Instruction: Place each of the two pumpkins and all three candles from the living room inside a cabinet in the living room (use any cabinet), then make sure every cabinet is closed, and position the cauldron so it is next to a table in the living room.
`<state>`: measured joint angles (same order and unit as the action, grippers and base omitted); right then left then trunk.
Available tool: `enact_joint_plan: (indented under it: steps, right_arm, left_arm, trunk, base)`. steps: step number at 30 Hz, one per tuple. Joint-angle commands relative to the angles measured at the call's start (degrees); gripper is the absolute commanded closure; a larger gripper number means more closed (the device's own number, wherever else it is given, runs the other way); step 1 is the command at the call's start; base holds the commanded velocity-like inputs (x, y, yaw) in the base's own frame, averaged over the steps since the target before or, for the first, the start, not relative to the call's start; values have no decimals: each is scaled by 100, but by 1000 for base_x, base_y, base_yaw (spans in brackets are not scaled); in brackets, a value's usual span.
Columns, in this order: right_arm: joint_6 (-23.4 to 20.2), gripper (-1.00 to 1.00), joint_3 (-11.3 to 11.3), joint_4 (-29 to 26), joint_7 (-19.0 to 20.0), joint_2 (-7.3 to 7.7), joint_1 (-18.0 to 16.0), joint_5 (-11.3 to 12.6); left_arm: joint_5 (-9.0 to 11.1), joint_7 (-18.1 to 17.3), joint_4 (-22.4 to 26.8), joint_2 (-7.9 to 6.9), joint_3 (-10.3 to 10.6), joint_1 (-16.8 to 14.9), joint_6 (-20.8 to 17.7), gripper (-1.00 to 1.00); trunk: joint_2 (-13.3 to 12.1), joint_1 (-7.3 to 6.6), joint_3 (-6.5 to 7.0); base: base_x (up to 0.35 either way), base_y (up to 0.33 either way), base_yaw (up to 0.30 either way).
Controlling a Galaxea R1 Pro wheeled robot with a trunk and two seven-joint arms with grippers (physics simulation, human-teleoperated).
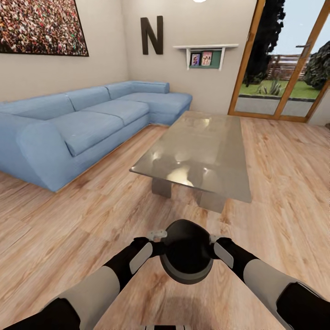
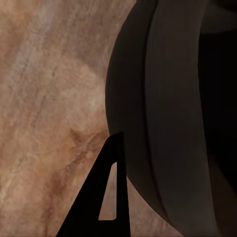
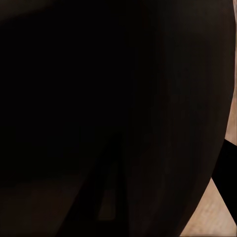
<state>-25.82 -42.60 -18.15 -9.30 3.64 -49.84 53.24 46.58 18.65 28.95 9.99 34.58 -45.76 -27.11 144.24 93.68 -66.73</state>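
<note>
Both arms are white higher up and black lower down, with a light grey oval patch on each black part. The left gripper (image 2: 106,197) has a flat black finger (a pointy triangle with a slot).

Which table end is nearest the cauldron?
The short end with the legs showing under it, facing the robot. The cauldron sits between both arms just before it; the far end is by the glass doors.
</note>
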Motion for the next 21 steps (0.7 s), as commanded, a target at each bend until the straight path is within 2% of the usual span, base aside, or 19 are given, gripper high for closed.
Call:
enact_joint_plan:
  steps: [1,14,21]
  right_arm:
    - [-10,100,15,-30,-45,6,-8,64]
    - [-6,100,15,-30,-45,5,-8,64]
    - [-7,100,15,-30,-45,5,-8,64]
  left_arm:
    - [44,60,5,-5,40,-3,-14,100]
    - [44,60,5,-5,40,-3,-14,100]
    - [44,60,5,-3,49,-3,-14,100]
  trunk:
    - [4,1,-26]
    - [22,34,-314]
    - [22,34,-314]
  base:
    - [0,0,-6]
    - [0,0,0]
    - [0,0,0]
